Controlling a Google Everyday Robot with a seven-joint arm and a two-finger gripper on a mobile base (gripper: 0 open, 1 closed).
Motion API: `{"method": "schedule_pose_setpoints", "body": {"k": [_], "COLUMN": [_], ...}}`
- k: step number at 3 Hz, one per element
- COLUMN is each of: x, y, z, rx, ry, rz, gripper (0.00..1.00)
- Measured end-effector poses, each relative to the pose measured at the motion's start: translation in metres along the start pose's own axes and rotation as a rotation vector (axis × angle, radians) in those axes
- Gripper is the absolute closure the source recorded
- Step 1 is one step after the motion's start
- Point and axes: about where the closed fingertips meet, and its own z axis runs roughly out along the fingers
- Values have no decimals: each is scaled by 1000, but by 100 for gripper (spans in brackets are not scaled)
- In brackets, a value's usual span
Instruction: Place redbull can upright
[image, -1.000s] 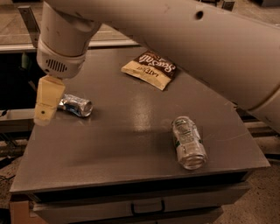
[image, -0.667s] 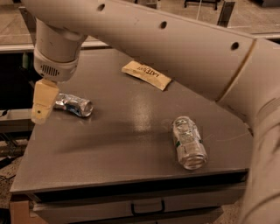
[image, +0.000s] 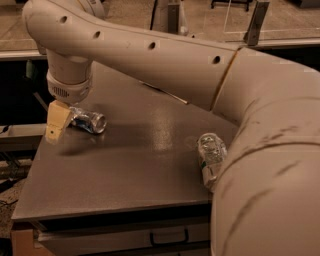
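The redbull can (image: 88, 120) is slim, silver with blue patches, and lies on its side near the left edge of the dark grey table (image: 125, 170). My gripper (image: 57, 122) hangs from the arm's wrist right at the can's left end, its tan finger (image: 56, 121) just beside or over that end. Whether the gripper touches the can cannot be told. The big tan arm sweeps across the upper and right parts of the view.
A wider silver can with a green-and-white label (image: 211, 156) lies on its side at the table's right, partly behind the arm. A flat packet (image: 165, 93) at the back is mostly hidden by the arm. A drawer handle (image: 168, 236) shows below the front edge.
The arm has swung forward and now fills far more of the view, hiding most of the snack packet. The gripper has moved in close to the redbull can's left end.
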Motion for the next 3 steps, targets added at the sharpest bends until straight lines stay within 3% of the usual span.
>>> {"method": "schedule_pose_setpoints", "body": {"k": [1,3], "x": [9,10], "y": [-7,-34], "z": [14,-3], "rx": [8,66], "ry": [55,49], "rz": [67,117], "gripper": [18,63]}}
